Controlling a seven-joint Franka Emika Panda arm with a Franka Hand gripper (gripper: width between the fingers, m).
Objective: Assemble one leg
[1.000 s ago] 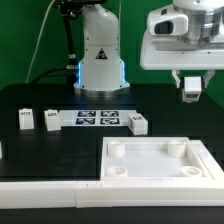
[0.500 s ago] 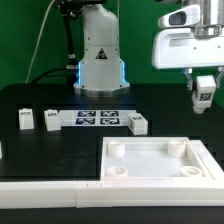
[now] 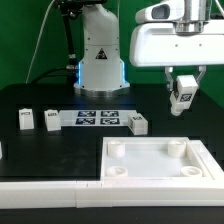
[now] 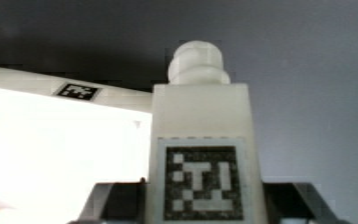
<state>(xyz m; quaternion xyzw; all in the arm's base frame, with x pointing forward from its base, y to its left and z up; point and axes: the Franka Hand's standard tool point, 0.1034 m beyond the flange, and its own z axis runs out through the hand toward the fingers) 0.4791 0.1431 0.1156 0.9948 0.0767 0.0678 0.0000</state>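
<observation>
My gripper [image 3: 182,93] is shut on a white leg [image 3: 181,94] with a black-and-white tag and holds it tilted in the air, above and behind the far right corner of the large white square panel [image 3: 160,160]. In the wrist view the leg [image 4: 201,130] fills the middle, its rounded peg end pointing away, with my gripper [image 4: 202,200] on both sides of it. Four more white legs lie on the table: three at the exterior view's left [image 3: 25,119], [image 3: 50,122] one of them cut off by the edge, and one in the middle [image 3: 137,124].
The marker board [image 3: 98,119] lies behind the panel, in front of the robot base [image 3: 98,60]. A white rail [image 3: 50,189] runs along the table's front edge. The panel has round corner sockets [image 3: 179,148]. Its tagged edge shows in the wrist view [image 4: 78,91].
My gripper has moved toward the exterior view's left with the leg in it, after swinging right half a second ago. The leg is now tilted. The parts on the table have not moved.
</observation>
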